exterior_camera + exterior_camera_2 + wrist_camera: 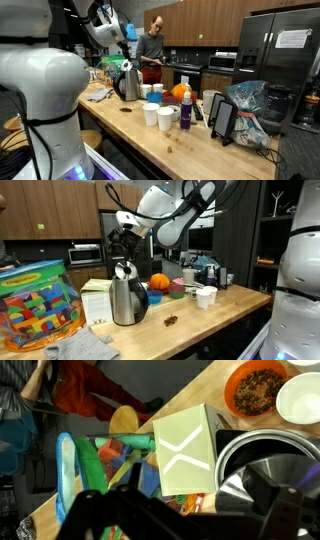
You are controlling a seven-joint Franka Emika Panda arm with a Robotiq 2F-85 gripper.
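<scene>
One pincer (124,251) hangs spread above the steel kettle (128,300).

Showing kettle (126,300) in mirror-bright polished metal, handle in matt black plastic. Showing smooth satin wood countertop (225,310), clear glossy plastic tub (35,305), rumpled grey cloth (90,345), white cups (151,114) looking like matt paper. Showing gripper (123,246) in matt black.

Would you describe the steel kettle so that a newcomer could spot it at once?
On the long wooden counter, look beneath the gripper. The kettle stands there: the only tall, shiny steel vessel, dark-handled, among white cups and an orange bowl.
</scene>
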